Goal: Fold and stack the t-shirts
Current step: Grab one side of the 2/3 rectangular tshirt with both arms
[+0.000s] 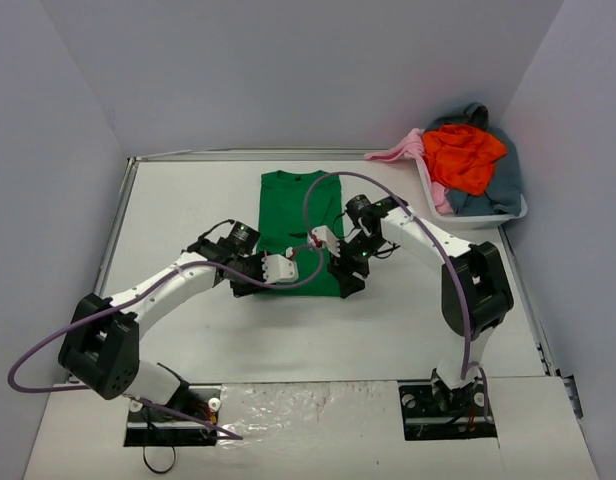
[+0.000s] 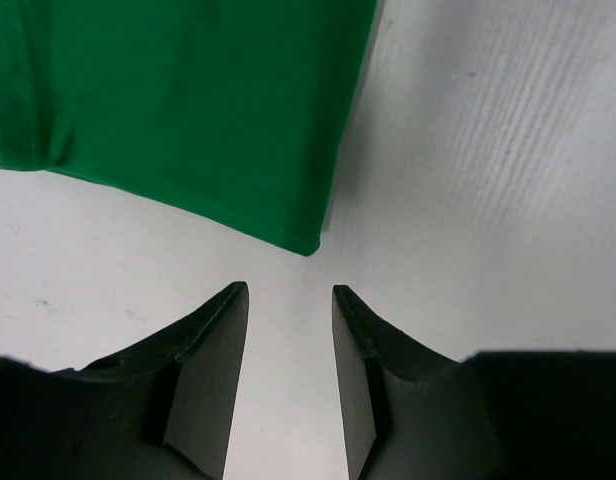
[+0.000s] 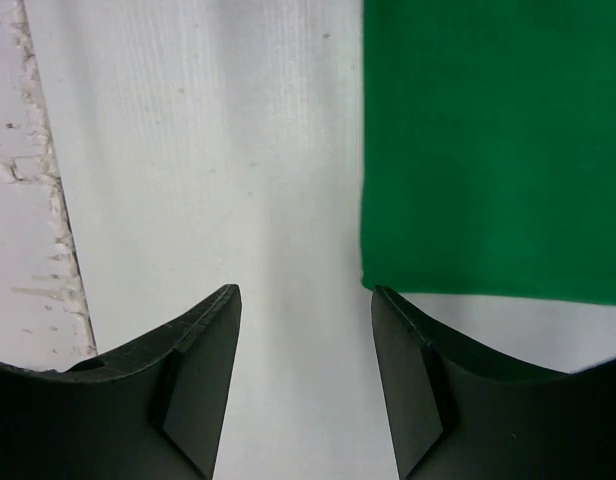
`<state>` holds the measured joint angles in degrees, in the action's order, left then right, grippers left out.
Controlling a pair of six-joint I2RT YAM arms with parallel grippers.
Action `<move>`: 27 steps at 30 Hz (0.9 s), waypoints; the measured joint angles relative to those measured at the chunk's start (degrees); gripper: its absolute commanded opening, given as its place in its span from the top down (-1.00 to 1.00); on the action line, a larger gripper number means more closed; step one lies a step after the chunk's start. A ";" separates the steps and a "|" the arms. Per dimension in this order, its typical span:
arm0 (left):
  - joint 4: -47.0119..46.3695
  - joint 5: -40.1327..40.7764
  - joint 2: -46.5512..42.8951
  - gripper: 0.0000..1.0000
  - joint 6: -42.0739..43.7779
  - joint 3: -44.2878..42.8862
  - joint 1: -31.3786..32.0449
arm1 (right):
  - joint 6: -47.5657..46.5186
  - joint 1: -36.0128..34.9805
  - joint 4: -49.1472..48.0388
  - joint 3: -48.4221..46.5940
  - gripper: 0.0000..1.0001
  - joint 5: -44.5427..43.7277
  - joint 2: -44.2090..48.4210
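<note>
Green cloth t-shirt (image 1: 300,225), smooth rectangle on ribbed white table (image 1: 188,200); left tool (image 2: 288,292) and right tool (image 3: 303,292) apart, empty.

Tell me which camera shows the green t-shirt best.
The top external view. It shows nearly the whole green t-shirt lying flat, with only its near edge partly covered. The left wrist view shows just one hem corner, and the right wrist view shows just another corner with a straight edge.
</note>
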<state>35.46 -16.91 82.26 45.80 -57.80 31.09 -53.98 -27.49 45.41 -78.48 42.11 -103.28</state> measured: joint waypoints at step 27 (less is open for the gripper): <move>-11.45 1.92 2.75 0.25 0.04 5.97 0.85 | 1.05 -0.68 -1.97 2.84 -0.04 0.50 -3.74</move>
<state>24.01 -14.98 85.01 45.84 -51.83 31.94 -52.93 -28.16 43.44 -75.64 42.61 -107.02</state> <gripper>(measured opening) 0.372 0.516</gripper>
